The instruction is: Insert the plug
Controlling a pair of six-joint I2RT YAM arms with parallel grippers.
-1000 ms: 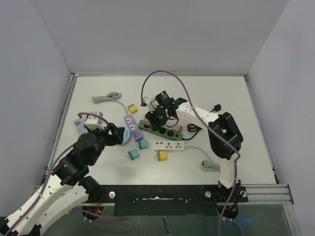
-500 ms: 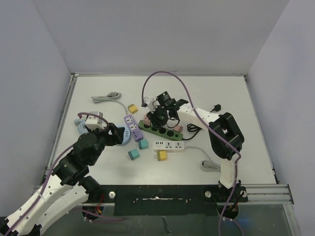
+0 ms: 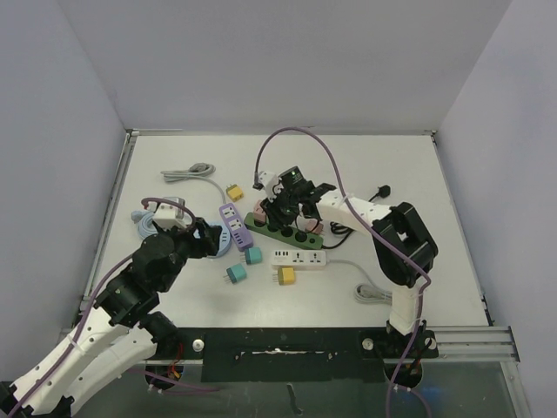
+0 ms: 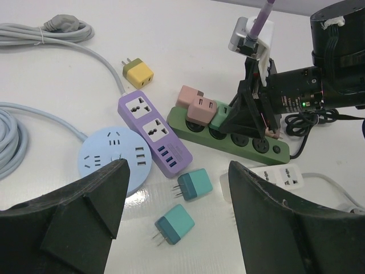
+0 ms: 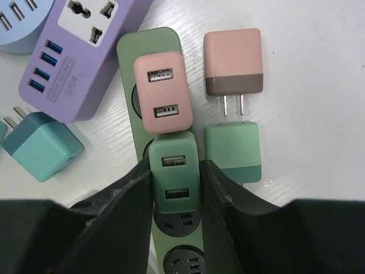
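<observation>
Green power strip (image 5: pixel 130 45); pink charger (image 5: pixel 162 91); mint charger (image 5: pixel 174 171); purple strip (image 5: pixel 71 54); teal plug (image 5: pixel 40 145); pale blue round hub (image 4: pixel 114 157); yellow plug (image 4: pixel 138 71).

White arms (image 3: pixel 348 207) with black joints, purple cables (image 3: pixel 305 132) and matte black fingers (image 5: pixel 114 220).

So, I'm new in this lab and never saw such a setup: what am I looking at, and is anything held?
Two robot arms stand at the near edge of a table, each ending in a two-finger gripper. One picture looks down from above; the other two come from wrist cameras. On it lie a green power strip, a purple strip, a white strip and a round blue strip, plus loose adapters. The right gripper is closed on a green adapter sitting on the green power strip beside a pink adapter. The left gripper is open, holding nothing.
</observation>
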